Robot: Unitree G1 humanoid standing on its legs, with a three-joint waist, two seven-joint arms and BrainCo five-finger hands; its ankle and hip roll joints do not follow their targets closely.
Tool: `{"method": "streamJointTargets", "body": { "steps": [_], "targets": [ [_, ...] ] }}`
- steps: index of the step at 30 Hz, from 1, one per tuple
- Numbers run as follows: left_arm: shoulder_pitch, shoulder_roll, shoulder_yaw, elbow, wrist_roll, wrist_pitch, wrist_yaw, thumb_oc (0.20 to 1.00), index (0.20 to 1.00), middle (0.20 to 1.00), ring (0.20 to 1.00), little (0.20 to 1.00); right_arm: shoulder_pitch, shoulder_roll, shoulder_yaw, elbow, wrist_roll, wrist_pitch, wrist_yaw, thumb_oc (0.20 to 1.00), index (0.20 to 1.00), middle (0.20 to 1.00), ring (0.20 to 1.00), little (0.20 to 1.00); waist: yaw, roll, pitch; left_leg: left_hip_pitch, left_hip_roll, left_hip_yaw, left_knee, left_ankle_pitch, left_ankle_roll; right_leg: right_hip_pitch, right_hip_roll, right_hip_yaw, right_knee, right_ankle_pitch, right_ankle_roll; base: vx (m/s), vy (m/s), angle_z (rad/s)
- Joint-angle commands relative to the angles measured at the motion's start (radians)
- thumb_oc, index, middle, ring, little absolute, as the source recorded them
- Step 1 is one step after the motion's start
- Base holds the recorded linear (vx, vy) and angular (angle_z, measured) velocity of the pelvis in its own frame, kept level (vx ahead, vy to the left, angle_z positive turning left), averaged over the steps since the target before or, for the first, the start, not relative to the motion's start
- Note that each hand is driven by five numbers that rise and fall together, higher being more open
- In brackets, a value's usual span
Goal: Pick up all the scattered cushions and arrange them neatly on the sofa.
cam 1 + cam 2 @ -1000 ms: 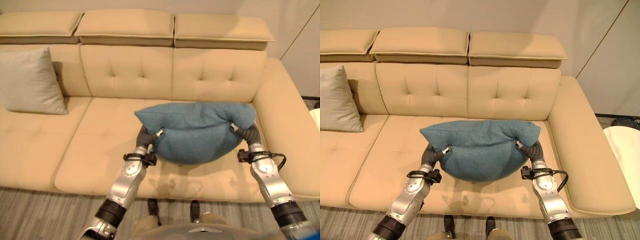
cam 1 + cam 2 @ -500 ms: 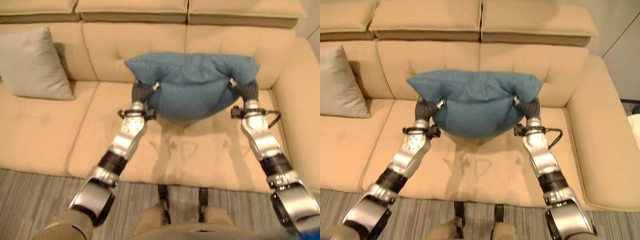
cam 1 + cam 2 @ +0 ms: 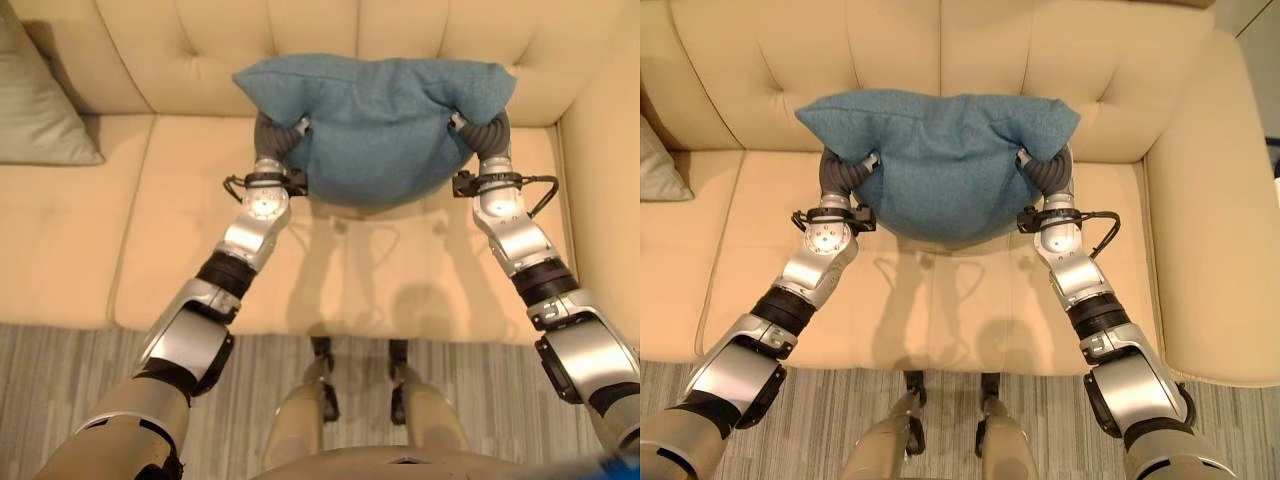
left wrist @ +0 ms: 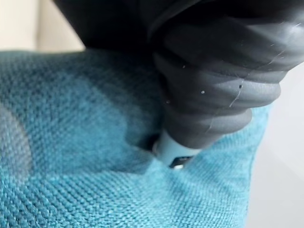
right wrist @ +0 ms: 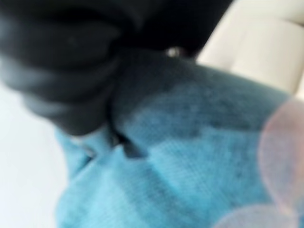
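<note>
Left hand (image 3: 283, 138) is dug into the left end of the blue cushion (image 3: 375, 125), right hand (image 3: 478, 132) into the right end, and honestly the fingers on both are buried in the fabric, so I can't tell how they're closed. The cushion hangs between the two hands, up off the seat, right in front of the backrest of the beige sofa (image 3: 90, 240).

It sags in the middle and bunches where the hands press in, so I'd guess it's soft, light and floppy, nothing fragile. The woven cover looks grippy. Holding it at both ends seems right; one-handed it'd probably droop.

There's also a grey cushion (image 3: 40, 105) leaning at the far left.
</note>
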Motion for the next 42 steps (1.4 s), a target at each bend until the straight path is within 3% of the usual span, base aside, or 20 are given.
{"method": "streamJointTargets", "body": {
  "steps": [1, 2, 3, 4, 5, 6, 15, 17, 23, 26, 27, 28, 29, 30, 31, 32, 35, 36, 38, 42],
  "targets": [
    [-0.207, -0.001, -0.023, 0.054, 0.021, -0.112, -0.003, 0.2, 0.2, 0.2, 0.2, 0.2, -0.193, 0.019, 0.028, -0.019, 0.017, -0.089, -0.004, 0.2, 0.2, 0.2, 0.2, 0.2, 0.004, -0.027, -0.046, 0.021, 0.041, -0.02, 0.027, -0.06, -0.106, -0.088, -0.045, -0.037, 0.047, 0.056, 0.098, 0.0, -0.016, -0.04],
    [-0.214, 0.001, -0.026, 0.068, 0.024, -0.106, -0.003, 0.2, 0.2, 0.2, 0.2, 0.2, -0.202, 0.021, 0.032, -0.008, 0.017, -0.086, -0.007, 0.2, 0.2, 0.2, 0.2, 0.2, 0.004, -0.026, -0.043, 0.018, 0.041, -0.021, 0.022, -0.056, -0.108, -0.093, -0.045, -0.035, 0.045, 0.059, 0.098, 0.0, -0.005, -0.04],
    [-0.215, 0.001, -0.026, 0.068, 0.024, -0.106, -0.003, 0.256, 0.256, 0.256, 0.256, 0.256, -0.203, 0.021, 0.032, -0.007, 0.017, -0.087, -0.007, 0.2, 0.2, 0.2, 0.2, 0.2, 0.004, -0.026, -0.043, 0.017, 0.041, -0.021, 0.021, -0.056, -0.108, -0.094, -0.045, -0.035, 0.045, 0.059, 0.098, -0.01, -0.004, -0.11],
    [-0.233, 0.006, -0.029, 0.099, 0.037, -0.096, 0.004, 0.893, 0.893, 0.893, 0.893, 0.893, -0.215, 0.023, 0.037, 0.011, 0.012, -0.083, -0.014, 0.2, 0.2, 0.2, 0.2, 0.2, 0.003, -0.026, -0.038, 0.01, 0.041, -0.023, 0.018, -0.051, -0.109, -0.101, -0.043, -0.034, 0.039, 0.065, 0.099, -0.03, -0.022, -0.14],
    [-0.286, 0.017, -0.041, 0.178, 0.068, -0.066, 0.021, 1.0, 1.0, 1.0, 1.0, 1.0, -0.251, 0.016, 0.052, 0.057, -0.017, -0.07, -0.042, 0.73, 0.73, 0.73, 0.73, 0.73, 0.003, -0.027, -0.037, -0.012, 0.04, -0.033, 0.01, -0.04, -0.114, -0.118, -0.036, -0.034, 0.02, 0.08, 0.102, -0.04, -0.036, -0.05],
    [-0.304, 0.025, -0.047, 0.202, 0.083, -0.06, 0.025, 1.0, 1.0, 1.0, 1.0, 1.0, -0.272, 0.011, 0.06, 0.083, -0.032, -0.063, -0.054, 1.0, 1.0, 1.0, 1.0, 1.0, 0.003, -0.027, -0.042, -0.024, 0.04, -0.036, 0.005, -0.038, -0.117, -0.126, -0.033, -0.037, 0.007, 0.088, 0.104, -0.03, -0.042, 0.13],
    [-0.408, 0.111, -0.034, 0.336, 0.094, -0.015, 0.052, 1.0, 1.0, 1.0, 1.0, 1.0, -0.436, -0.144, 0.087, 0.312, -0.072, 0.033, -0.119, 1.0, 1.0, 1.0, 1.0, 1.0, 0.017, -0.023, -0.069, -0.088, 0.037, -0.065, 0.001, -0.025, -0.13, -0.168, -0.028, -0.052, -0.028, 0.104, 0.115, 0.0, -0.02, 0.08],
    [-0.398, 0.176, -0.013, 0.382, 0.085, -0.002, 0.043, 1.0, 1.0, 1.0, 1.0, 1.0, -0.452, -0.248, 0.103, 0.399, -0.052, 0.055, -0.106, 1.0, 1.0, 1.0, 1.0, 1.0, 0.023, -0.026, -0.083, -0.077, 0.037, -0.071, 0.001, -0.029, -0.133, -0.154, -0.03, -0.058, -0.032, 0.102, 0.116, 0.04, -0.007, 0.07],
    [-0.331, 0.26, 0.028, 0.375, 0.086, 0.004, 0.022, 1.0, 1.0, 1.0, 1.0, 1.0, -0.378, -0.374, 0.076, 0.423, -0.039, 0.065, -0.082, 1.0, 1.0, 1.0, 1.0, 1.0, 0.027, -0.027, -0.101, -0.052, 0.037, -0.073, 0.001, -0.036, -0.136, -0.122, -0.032, -0.066, -0.032, 0.093, 0.116, 0.02, 0.003, 0.1],
    [-0.235, 0.303, 0.063, 0.33, 0.11, 0.007, -0.003, 1.0, 1.0, 1.0, 1.0, 1.0, -0.272, -0.424, 0.025, 0.392, -0.043, 0.06, -0.061, 1.0, 1.0, 1.0, 1.0, 1.0, 0.029, -0.03, -0.113, -0.025, 0.041, -0.071, 0.001, -0.042, -0.136, -0.094, -0.033, -0.071, -0.032, 0.083, 0.115, 0.04, -0.002, 0.03],
    [-0.13, 0.32, 0.111, 0.25, 0.142, 0.003, -0.023, 1.0, 1.0, 1.0, 1.0, 1.0, -0.153, -0.442, -0.039, 0.325, -0.052, 0.05, -0.038, 1.0, 1.0, 1.0, 1.0, 1.0, 0.03, -0.031, -0.117, 0.001, 0.041, -0.068, 0.001, -0.05, -0.133, -0.066, -0.033, -0.073, -0.032, 0.074, 0.113, 0.03, 0.005, 0.05],
    [-0.126, 0.32, 0.111, 0.246, 0.143, 0.005, -0.022, 1.0, 1.0, 1.0, 1.0, 1.0, -0.146, -0.442, -0.043, 0.32, -0.053, 0.052, -0.038, 1.0, 1.0, 1.0, 1.0, 1.0, 0.03, -0.033, -0.12, -0.001, 0.04, -0.069, 0.001, -0.046, -0.132, -0.068, -0.035, -0.073, -0.032, 0.078, 0.112, 0.09, 0.004, 0.05],
    [-0.006, 0.312, 0.157, 0.17, 0.155, 0.001, -0.044, 1.0, 1.0, 1.0, 1.0, 1.0, -0.009, -0.438, -0.109, 0.25, -0.069, 0.045, -0.011, 1.0, 1.0, 1.0, 1.0, 1.0, 0.032, -0.034, -0.124, 0.035, 0.044, -0.064, 0.001, -0.062, -0.129, -0.029, -0.035, -0.077, -0.032, 0.064, 0.111, 0.04, 0.003, -0.01],
    [-0.003, 0.312, 0.156, 0.165, 0.157, 0.003, -0.043, 1.0, 1.0, 1.0, 1.0, 1.0, 0.001, -0.437, -0.116, 0.243, -0.071, 0.047, -0.011, 1.0, 1.0, 1.0, 1.0, 1.0, 0.032, -0.037, -0.127, 0.032, 0.042, -0.065, 0.001, -0.058, -0.128, -0.031, -0.037, -0.078, -0.032, 0.067, 0.11, 0.12, -0.002, -0.07],
    [0.145, 0.285, 0.217, 0.07, 0.162, -0.001, -0.068, 1.0, 1.0, 1.0, 1.0, 1.0, 0.157, -0.412, -0.185, 0.162, -0.1, 0.042, 0.02, 1.0, 1.0, 1.0, 1.0, 1.0, 0.033, -0.038, -0.13, 0.072, 0.043, -0.065, 0.001, -0.07, -0.123, 0.01, -0.038, -0.08, -0.032, 0.054, 0.107, 0.06, -0.001, -0.06],
    [0.155, 0.284, 0.216, 0.061, 0.164, 0.003, -0.067, 1.0, 1.0, 1.0, 1.0, 1.0, 0.175, -0.41, -0.194, 0.15, -0.103, 0.046, 0.021, 1.0, 1.0, 1.0, 1.0, 1.0, 0.035, -0.04, -0.131, 0.078, 0.042, -0.065, 0.001, -0.071, -0.123, 0.016, -0.039, -0.081, -0.032, 0.053, 0.108, 0.1, 0.003, -0.03],
    [0.427, 0.205, 0.305, -0.063, 0.191, 0.012, -0.127, 1.0, 1.0, 1.0, 1.0, 1.0, 0.434, -0.312, -0.332, 0.027, -0.126, 0.036, 0.077, 1.0, 1.0, 1.0, 1.0, 1.0, 0.046, -0.041, -0.137, 0.173, 0.046, -0.069, 0.006, -0.098, -0.113, 0.115, -0.041, -0.093, -0.031, 0.019, 0.104, 0.08, 0.009, 0.01],
    [0.435, 0.204, 0.305, -0.069, 0.193, 0.014, -0.127, 1.0, 1.0, 1.0, 1.0, 1.0, 0.445, -0.311, -0.335, 0.02, -0.127, 0.038, 0.078, 1.0, 1.0, 1.0, 1.0, 1.0, 0.047, -0.041, -0.137, 0.179, 0.046, -0.069, 0.005, -0.099, -0.113, 0.121, -0.041, -0.093, -0.032, 0.018, 0.104, 0.06, 0.021, 0.03],
    [0.616, 0.136, 0.359, -0.119, 0.24, 0.034, -0.179, 1.0, 1.0, 1.0, 1.0, 1.0, 0.621, -0.216, -0.425, -0.006, -0.136, 0.032, 0.12, 1.0, 1.0, 1.0, 1.0, 1.0, 0.053, -0.04, -0.15, 0.234, 0.046, -0.071, 0.009, -0.109, -0.114, 0.179, -0.039, -0.106, -0.025, 0.003, 0.1, 0.04, 0.015, 0.06],
    [0.778, 0.066, 0.389, -0.106, 0.282, 0.052, -0.237, 1.0, 1.0, 1.0, 1.0, 1.0, 0.747, -0.11, -0.444, 0.038, -0.137, 0.033, 0.168, 1.0, 1.0, 1.0, 1.0, 1.0, 0.067, -0.041, -0.17, 0.286, 0.05, -0.078, 0.01, -0.116, -0.114, 0.24, -0.033, -0.129, -0.016, -0.016, 0.094, 0.01, 0.004, 0.19]
  ]
}}
